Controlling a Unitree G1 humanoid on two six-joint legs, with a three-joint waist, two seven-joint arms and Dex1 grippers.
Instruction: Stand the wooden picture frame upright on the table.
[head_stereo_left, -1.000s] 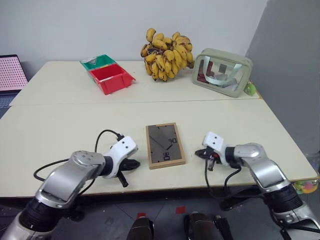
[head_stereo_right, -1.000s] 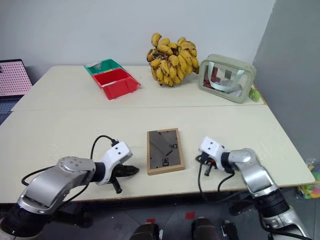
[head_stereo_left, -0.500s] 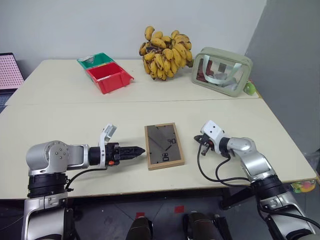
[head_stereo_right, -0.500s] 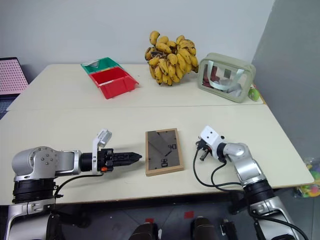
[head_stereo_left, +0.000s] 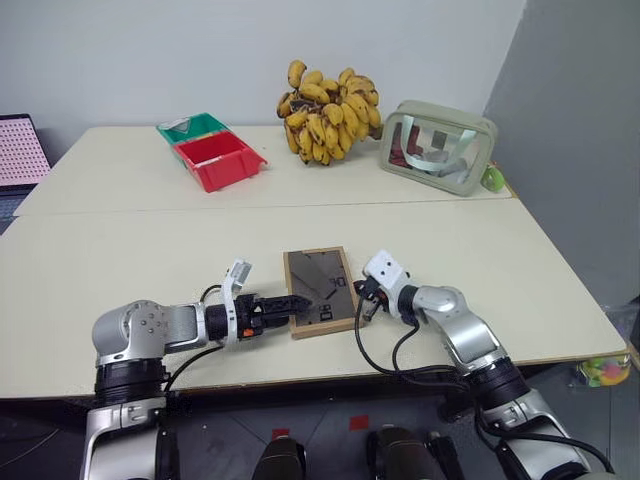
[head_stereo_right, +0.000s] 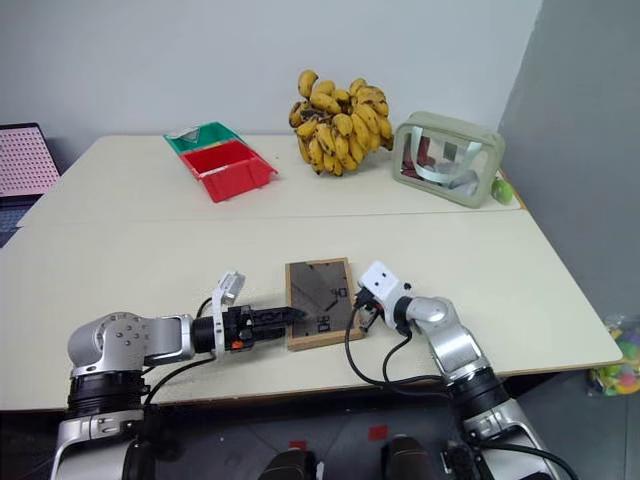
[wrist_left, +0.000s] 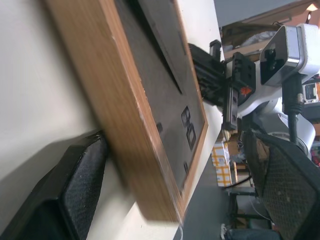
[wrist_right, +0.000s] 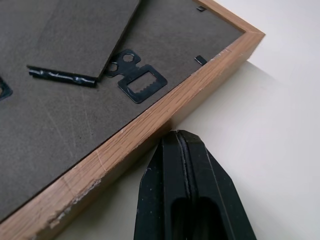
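Near the front edge of the large cream-beige table (head_stereo_left: 150, 240), the small rectangular light-wood picture frame (head_stereo_left: 320, 290) lies flat, dark back upward. At its left edge, the left gripper (head_stereo_left: 296, 302) spreads its black fingers (wrist_left: 75, 190) wide, one beneath the rim. Against the opposite edge, the right gripper (wrist_right: 187, 150) is pressed closed, holding nothing.
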